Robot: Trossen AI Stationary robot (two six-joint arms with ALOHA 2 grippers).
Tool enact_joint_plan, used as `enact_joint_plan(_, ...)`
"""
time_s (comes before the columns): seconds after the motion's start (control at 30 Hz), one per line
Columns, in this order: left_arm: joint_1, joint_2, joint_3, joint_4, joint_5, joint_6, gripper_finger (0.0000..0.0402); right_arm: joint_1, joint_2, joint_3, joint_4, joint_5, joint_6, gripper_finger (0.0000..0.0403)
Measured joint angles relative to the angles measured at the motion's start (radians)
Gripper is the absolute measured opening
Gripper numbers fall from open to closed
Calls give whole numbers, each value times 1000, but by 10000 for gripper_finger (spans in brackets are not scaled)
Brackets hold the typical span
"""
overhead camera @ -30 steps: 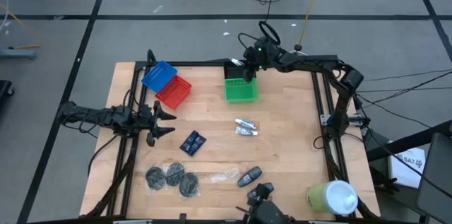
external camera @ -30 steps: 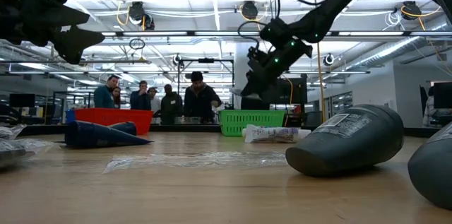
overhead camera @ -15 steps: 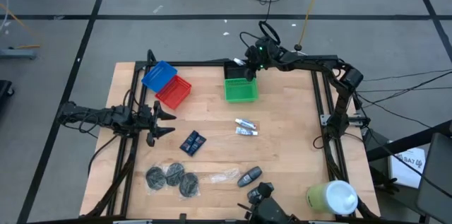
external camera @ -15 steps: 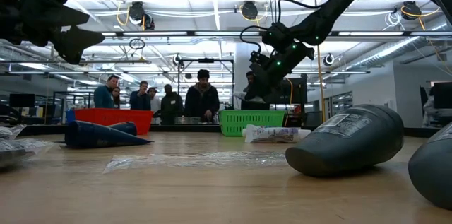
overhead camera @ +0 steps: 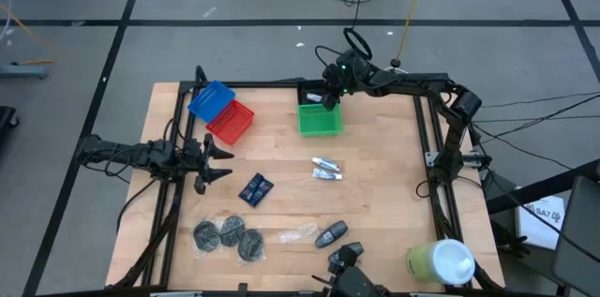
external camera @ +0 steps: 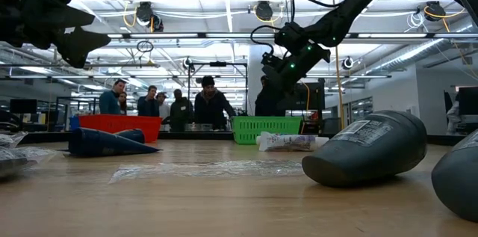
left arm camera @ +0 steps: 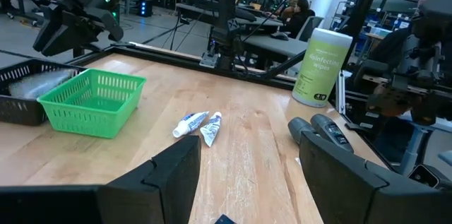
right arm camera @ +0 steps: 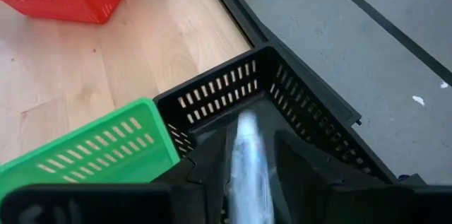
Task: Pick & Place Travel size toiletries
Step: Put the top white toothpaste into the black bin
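Note:
My right gripper [overhead camera: 327, 98] hangs over a black basket [right arm camera: 296, 104] at the table's far edge, letting go of a white-silver tube [right arm camera: 247, 157]. Two more tubes [overhead camera: 326, 168] lie mid-table. Dark blue packets [overhead camera: 255, 188], three dark round discs [overhead camera: 228, 233] and dark oval pieces [overhead camera: 331, 234] lie toward the near edge. My left gripper [overhead camera: 220, 161] waits open at the left edge, with nothing between its fingers. My right gripper has released the white-silver tube [right arm camera: 248, 181] from between its two fingers [right arm camera: 205, 164]. The fingers slant down from the table's right side, and the tube is falling away from them. It is dropping into the black basket.
A green basket [overhead camera: 319, 119] touches the black one on its near side. Red [overhead camera: 231, 122] and blue [overhead camera: 211, 99] baskets stand at the far left. A clear wrapper scrap [overhead camera: 295, 234] lies near the ovals. A yellow-green wipes cylinder [overhead camera: 441, 261] stands at the near right. People stand beyond the table.

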Motion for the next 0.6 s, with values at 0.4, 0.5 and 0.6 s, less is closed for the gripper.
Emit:
enact_joint_plan(0.4,0,0,0,0,0,0,237,20,-18,-2,-12,2,3,150)
enact_joint_plan(0.5,0,0,0,0,0,0,237,50,-57,-2,-14,1,-23,149)
enact_joint_plan(0.6,0,0,0,0,0,0,237,85,-109,-2,-41,1,-54,145)
